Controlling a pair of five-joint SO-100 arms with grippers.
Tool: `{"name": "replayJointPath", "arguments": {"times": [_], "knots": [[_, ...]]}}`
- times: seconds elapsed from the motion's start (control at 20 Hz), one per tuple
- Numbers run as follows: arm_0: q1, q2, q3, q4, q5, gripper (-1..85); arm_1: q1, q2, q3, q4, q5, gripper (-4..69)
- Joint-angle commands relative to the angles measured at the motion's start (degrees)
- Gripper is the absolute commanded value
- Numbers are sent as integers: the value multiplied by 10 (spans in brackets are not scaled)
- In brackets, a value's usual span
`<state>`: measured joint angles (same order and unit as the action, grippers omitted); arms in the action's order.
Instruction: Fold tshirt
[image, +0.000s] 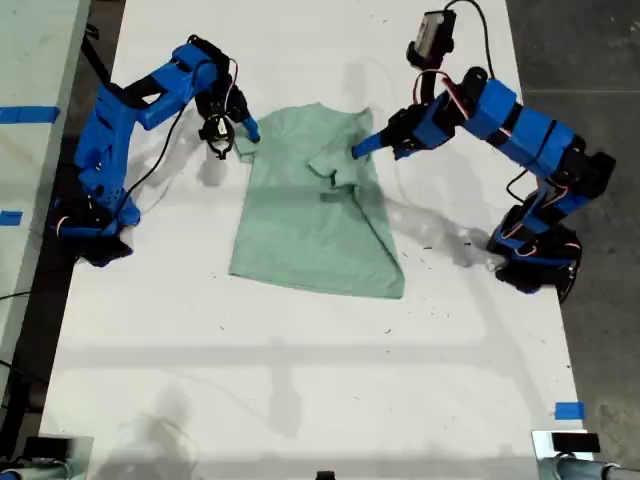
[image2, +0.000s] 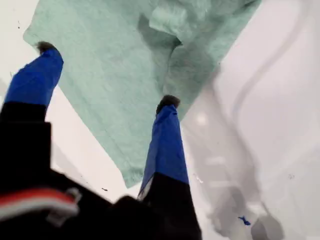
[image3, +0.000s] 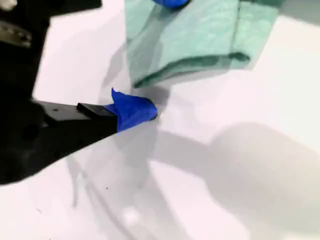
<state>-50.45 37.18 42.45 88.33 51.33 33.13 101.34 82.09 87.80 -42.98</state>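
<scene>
With the tshirt (image: 315, 205) partly folded, my first gripper (image2: 107, 75) hung unclenched above it while my second gripper (image3: 132, 110) hovered empty beside its folded edge, jaw spread unclear.

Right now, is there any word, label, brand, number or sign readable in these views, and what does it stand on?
None can be read.
The tshirt is plain, with no print or visible tag text.
The blue tape patches on the table are bare, unmarked.
My first gripper and my second gripper show only blue tape, no lettering.
</scene>
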Motion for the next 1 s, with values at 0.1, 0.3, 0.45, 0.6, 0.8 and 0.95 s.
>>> {"name": "replayJointPath", "arguments": {"times": [0.1, 0.3, 0.45, 0.6, 0.8, 0.95], "knots": [[-16, -2, -19, 11, -2, 0, -4, 56, 28, -33, 6, 343], [0, 27, -18, 14, -9, 0, -3, 73, 61, -47, 10, 344], [10, 91, -9, 38, -20, 0, 1, 91, 89, -56, 13, 345], [39, 162, -8, 45, -17, -1, 8, 115, 115, -62, 16, 345], [128, 263, -10, -1, -9, -1, 24, 162, 156, -65, 18, 345], [215, 281, -11, -105, 17, -1, 32, 192, 189, -68, 18, 345]]}}
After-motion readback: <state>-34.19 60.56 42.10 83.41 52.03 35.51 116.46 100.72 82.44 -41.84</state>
